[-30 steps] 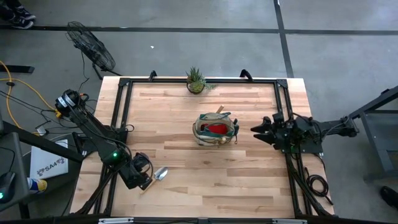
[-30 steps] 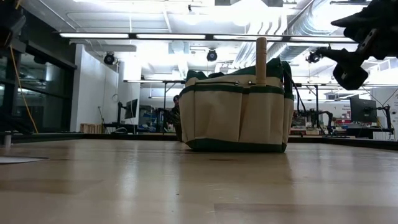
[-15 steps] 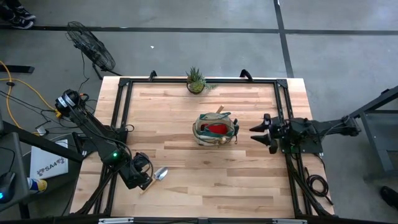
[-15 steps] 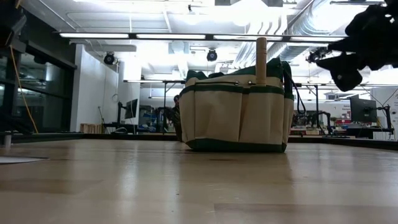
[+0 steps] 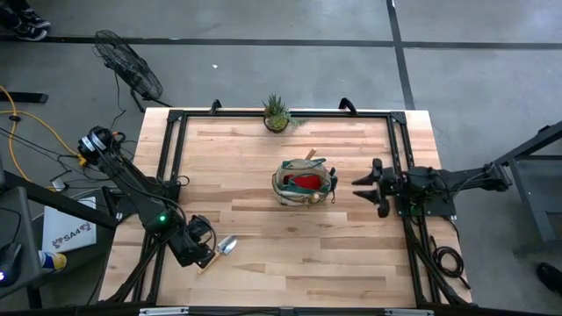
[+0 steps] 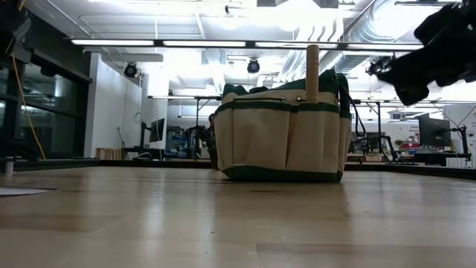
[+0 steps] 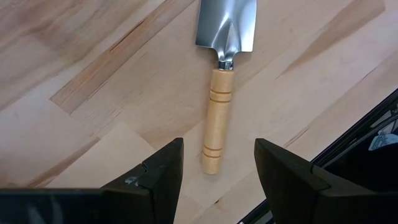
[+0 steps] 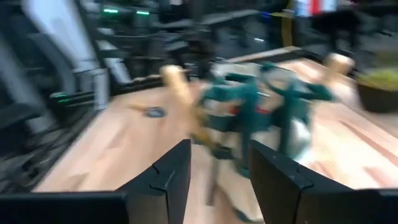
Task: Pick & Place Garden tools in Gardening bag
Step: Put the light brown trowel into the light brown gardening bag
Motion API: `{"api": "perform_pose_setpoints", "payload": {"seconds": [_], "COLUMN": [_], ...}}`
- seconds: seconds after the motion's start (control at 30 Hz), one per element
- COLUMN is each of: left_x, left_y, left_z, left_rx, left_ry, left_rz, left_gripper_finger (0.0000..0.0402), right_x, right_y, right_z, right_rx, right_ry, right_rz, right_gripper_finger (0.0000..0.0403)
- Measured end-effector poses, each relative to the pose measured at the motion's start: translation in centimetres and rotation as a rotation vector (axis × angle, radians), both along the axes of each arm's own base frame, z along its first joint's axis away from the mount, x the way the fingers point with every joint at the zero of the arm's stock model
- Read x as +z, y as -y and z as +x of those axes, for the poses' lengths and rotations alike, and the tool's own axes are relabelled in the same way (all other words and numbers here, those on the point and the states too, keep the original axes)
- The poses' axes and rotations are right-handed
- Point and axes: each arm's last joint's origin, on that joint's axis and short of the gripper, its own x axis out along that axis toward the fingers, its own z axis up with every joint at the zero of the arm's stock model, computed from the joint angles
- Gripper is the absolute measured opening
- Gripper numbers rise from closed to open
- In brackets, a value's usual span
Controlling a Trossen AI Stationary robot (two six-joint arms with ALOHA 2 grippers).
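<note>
A trowel with a silver blade and a wooden handle lies flat on the table near the front left. My left gripper hangs open above the handle's free end, one finger on each side and clear of it; the high view shows this gripper beside the trowel. The tan, green-trimmed gardening bag stands upright mid-table. A red glove lies in it and a wooden handle sticks up out of it. My right gripper is open, held level to the right of the bag, with nothing between its fingers.
A spiky green potted plant stands at the table's far edge. A black frame runs along the table's sides. Bare wood lies between the trowel and the bag.
My right gripper has rolled about its own pointing line while staying to the right of the bag. The left arm, the trowel and the bag have kept still.
</note>
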Motion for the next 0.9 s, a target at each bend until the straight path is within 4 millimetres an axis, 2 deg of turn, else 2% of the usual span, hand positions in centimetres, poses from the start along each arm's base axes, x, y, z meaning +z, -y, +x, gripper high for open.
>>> {"api": "perform_pose_setpoints", "payload": {"seconds": [0.13,0.5,0.6,0.9], "left_x": [0.00,0.00,0.00,0.00], "left_y": [-0.01,-0.09,-0.09,0.01], "left_z": [0.00,0.06,0.06,-0.02], "left_rx": [0.001,0.013,0.012,-0.034], "left_ry": [0.000,0.022,0.022,0.003], "left_rz": [0.001,0.023,0.023,0.005], "left_gripper_finger": [0.0191,0.0191,0.0191,0.0191], "right_x": [0.10,0.60,-0.32,-0.38], "right_y": [-0.29,-0.29,-0.32,-0.31], "right_z": [0.00,-0.22,-0.01,0.02], "right_rx": [0.104,0.115,0.114,0.110], "right_ry": [0.010,0.078,0.112,0.110], "right_rz": [-0.022,-0.040,-0.022,-0.044], "right_gripper_finger": [0.0144,0.0144,0.0145,0.0145]}}
